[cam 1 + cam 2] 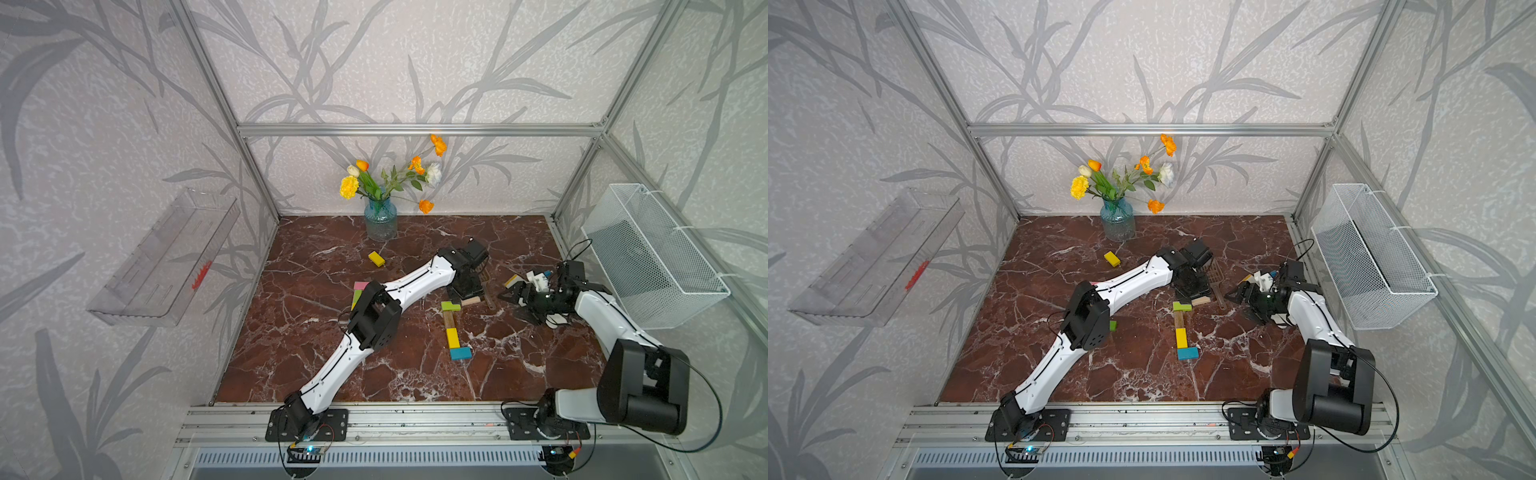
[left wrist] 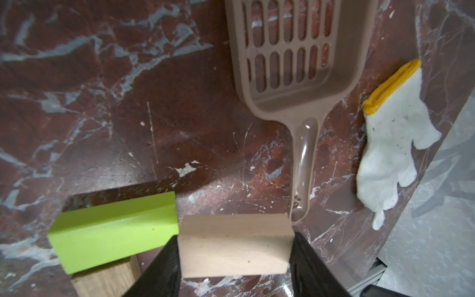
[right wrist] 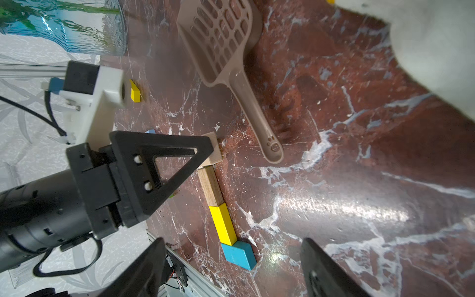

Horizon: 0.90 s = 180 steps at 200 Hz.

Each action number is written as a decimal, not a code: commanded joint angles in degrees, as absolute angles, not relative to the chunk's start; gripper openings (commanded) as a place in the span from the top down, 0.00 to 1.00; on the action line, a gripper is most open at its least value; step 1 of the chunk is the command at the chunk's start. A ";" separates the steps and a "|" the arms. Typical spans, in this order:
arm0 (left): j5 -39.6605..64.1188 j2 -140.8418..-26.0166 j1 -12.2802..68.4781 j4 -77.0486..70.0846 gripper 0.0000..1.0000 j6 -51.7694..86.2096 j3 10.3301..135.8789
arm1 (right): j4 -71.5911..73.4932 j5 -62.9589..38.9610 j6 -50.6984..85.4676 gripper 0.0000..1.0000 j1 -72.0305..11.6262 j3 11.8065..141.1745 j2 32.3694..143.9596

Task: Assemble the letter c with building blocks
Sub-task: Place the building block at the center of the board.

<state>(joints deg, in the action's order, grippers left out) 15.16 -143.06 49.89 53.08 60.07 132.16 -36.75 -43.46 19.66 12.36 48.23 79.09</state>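
My left gripper (image 2: 235, 239) is shut on a tan block (image 2: 235, 246), low over the table beside the end of a lime green block (image 2: 113, 231). In both top views that lime block (image 1: 451, 306) tops a line running toward the front: a brown wood block (image 1: 448, 319), a yellow block (image 1: 452, 338) and a teal block (image 1: 460, 353) turned sideways at the near end. A loose yellow block (image 1: 376, 258) lies toward the vase. A pink block (image 1: 360, 286) shows beside the left arm. My right gripper (image 1: 517, 305) hovers open and empty to the right.
A brown slotted scoop (image 2: 295, 51) lies just beyond the held block, and a white glove (image 2: 393, 144) lies further right. A blue glass vase (image 1: 380, 222) of flowers stands at the back. A white wire basket (image 1: 652, 257) hangs on the right wall.
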 commanded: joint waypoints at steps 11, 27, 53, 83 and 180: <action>15.09 -144.75 50.09 53.00 0.51 60.26 133.92 | -37.91 -44.28 18.57 0.18 12.82 47.55 78.22; 14.97 -144.84 50.12 53.07 0.51 60.21 134.12 | -37.95 -44.38 18.54 0.18 12.91 47.55 78.33; 14.85 -144.79 50.10 53.19 0.51 60.12 134.21 | -37.79 -44.47 18.54 0.18 12.96 47.63 78.48; 14.90 -144.84 50.15 53.18 0.49 60.12 134.21 | -37.67 -44.65 18.57 0.18 13.09 47.55 78.57; 15.09 -144.97 50.10 53.44 0.39 60.41 134.65 | -37.41 -45.09 18.49 0.18 13.54 47.29 78.66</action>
<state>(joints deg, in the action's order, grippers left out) 15.14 -144.11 49.87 53.01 60.10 132.77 -36.75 -44.07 19.42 13.15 47.72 79.07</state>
